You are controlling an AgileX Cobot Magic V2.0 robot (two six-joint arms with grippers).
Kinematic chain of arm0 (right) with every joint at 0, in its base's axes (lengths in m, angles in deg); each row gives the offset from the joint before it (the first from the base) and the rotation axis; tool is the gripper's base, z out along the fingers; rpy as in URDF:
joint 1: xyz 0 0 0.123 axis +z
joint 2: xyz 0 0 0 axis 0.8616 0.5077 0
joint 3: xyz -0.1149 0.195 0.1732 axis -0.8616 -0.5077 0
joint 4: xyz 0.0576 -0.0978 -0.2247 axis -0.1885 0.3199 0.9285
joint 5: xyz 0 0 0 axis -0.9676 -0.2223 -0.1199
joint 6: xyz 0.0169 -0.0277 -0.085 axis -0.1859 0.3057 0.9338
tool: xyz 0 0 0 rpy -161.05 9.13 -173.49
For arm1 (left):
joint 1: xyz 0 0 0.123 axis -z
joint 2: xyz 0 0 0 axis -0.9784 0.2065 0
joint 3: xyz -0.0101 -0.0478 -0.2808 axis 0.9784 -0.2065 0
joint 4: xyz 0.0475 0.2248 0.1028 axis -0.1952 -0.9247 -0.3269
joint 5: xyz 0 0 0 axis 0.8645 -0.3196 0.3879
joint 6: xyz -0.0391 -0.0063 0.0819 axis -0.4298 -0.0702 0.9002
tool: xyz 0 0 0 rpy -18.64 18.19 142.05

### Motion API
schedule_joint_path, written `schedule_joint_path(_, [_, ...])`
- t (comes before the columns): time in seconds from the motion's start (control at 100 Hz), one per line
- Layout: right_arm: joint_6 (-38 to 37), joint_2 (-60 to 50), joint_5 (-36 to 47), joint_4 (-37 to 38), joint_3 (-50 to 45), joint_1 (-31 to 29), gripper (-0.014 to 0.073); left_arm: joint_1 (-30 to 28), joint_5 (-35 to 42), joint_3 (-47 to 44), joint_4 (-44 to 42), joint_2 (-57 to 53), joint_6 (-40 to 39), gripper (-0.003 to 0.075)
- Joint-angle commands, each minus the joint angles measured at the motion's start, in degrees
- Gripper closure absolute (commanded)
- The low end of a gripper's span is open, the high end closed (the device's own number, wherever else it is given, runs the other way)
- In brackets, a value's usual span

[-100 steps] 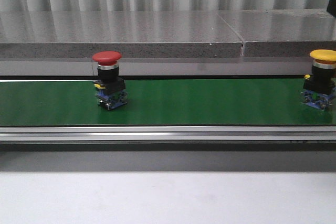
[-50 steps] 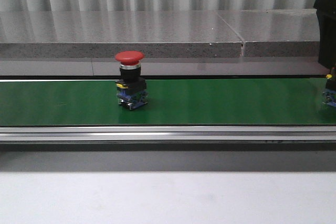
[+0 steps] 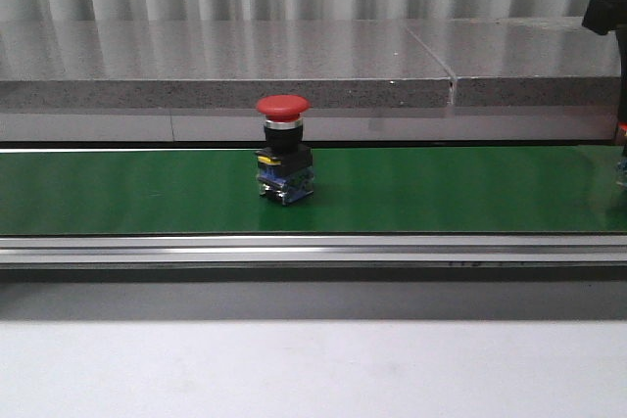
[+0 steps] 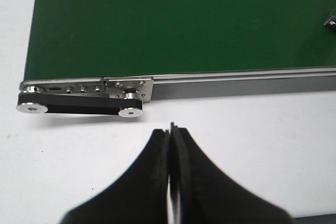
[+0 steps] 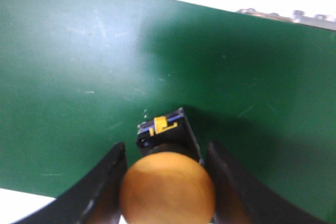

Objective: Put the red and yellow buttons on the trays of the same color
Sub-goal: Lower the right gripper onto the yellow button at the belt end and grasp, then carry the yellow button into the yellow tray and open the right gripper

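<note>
The right gripper [image 5: 167,182] sat astride the yellow mushroom-head push button [image 5: 167,192], one black finger [image 5: 102,187] on each side of its domed cap. The fingers lay right against the cap's edges, but whether they were truly pressing on it could not be told from the right wrist view. Beneath the cap showed the button's black body with a small yellow clip, standing on the green conveyor belt [image 5: 79,77]. In the front view only a dark part of the right arm [image 3: 609,17] showed at the far right edge.

The left gripper [image 4: 170,145] was closed, its two black fingers [image 4: 155,153] pressed together with nothing between them. It hung over the white tabletop [image 4: 252,129], just beside the belt's near end, where a silver bracket and a black link with two shiny rollers [image 4: 79,107] closed off the frame.

The red mushroom-head push button [image 3: 283,149] stood upright on the green belt, a little left of the middle in the front view, with a black body and a blue-and-metal contact block at its base. An aluminium rail [image 3: 313,250] ran along the belt's near edge, and a grey speckled stone ledge [image 3: 225,66] ran behind it.
</note>
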Motion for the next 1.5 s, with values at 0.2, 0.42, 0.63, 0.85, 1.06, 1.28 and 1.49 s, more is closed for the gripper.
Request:
schedule_joint_path(0.2, [-7.0,-9.9,-0.4,3.4,1.9,-5.1,0.0379,0.4,3.4,1.5,0.7,0.1,0.0,0.074])
schedule_joint_path(0.42, [-7.1,-14.6,-2.8,3.4,1.9,-13.1,0.0379,0.4,3.4,1.5,0.7,0.1,0.0,0.074])
schedule_joint_path(0.63, [-7.1,-17.9,-3.6,3.8,1.9,-25.5,0.0379,0.4,3.4,1.5,0.7,0.1,0.0,0.074])
schedule_joint_path(0.85, [-7.5,-17.9,-3.8,4.0,0.9,-36.5,0.0379,0.4,3.4,1.5,0.7,0.1,0.0,0.074])
schedule_joint_path(1.06, [-8.2,-17.9,-1.0,4.0,-2.7,-43.3,0.0379,0.4,3.4,1.5,0.7,0.1,0.0,0.074])
schedule_joint_path(1.28, [-8.9,-15.8,2.7,3.9,-7.4,-46.4,0.0379,0.4,3.4,1.5,0.7,0.1,0.0,0.074])
schedule_joint_path(1.49, [-9.0,-11.1,8.5,1.7,-10.6,-46.5,0.0379,0.4,3.4,1.5,0.7,0.1,0.0,0.074])
